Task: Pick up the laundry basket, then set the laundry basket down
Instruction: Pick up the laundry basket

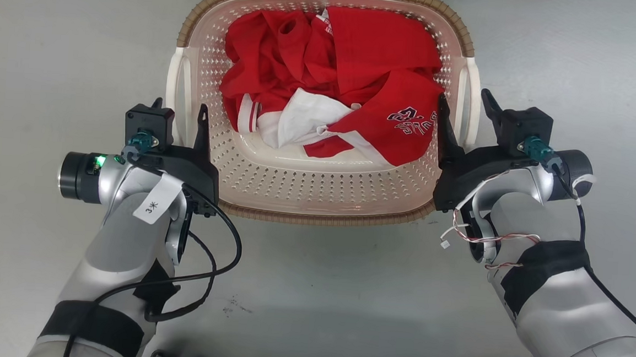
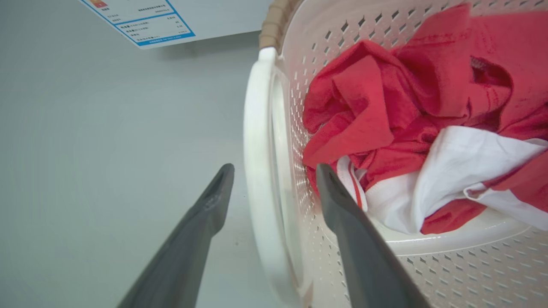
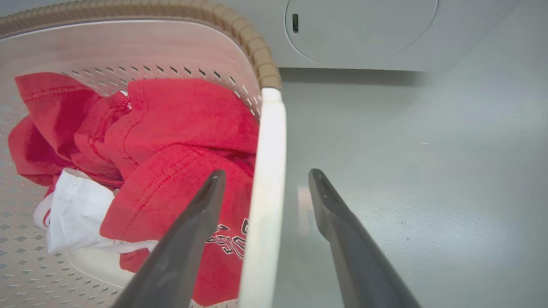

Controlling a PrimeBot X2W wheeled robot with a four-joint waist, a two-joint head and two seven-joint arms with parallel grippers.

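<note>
Fingers [image 2: 214, 201] are apart on the left gripper [image 1: 180, 106] and right gripper [image 1: 464, 96], each pair around a white handle [image 1: 174, 81], at 9 and 3 o'clock of the laundry basket [image 1: 315, 218]. It looks stiff and light; hold there.

The left hand [image 1: 180, 105] and the right hand [image 1: 464, 96] point forward, well apart, each with jaws spread.

The head camera looks almost straight down on the basket [image 1: 321, 219] from above, its near rim toward the robot. The left wrist camera sits close and low beside the left handle [image 2: 257, 179], facing along it toward a label [image 2: 141, 21]. The right wrist camera sits as close at the right handle [image 3: 267, 171], facing a washer [image 3: 364, 34]. All three share the basket's inside and the red clothes [image 1: 370, 49]
</note>
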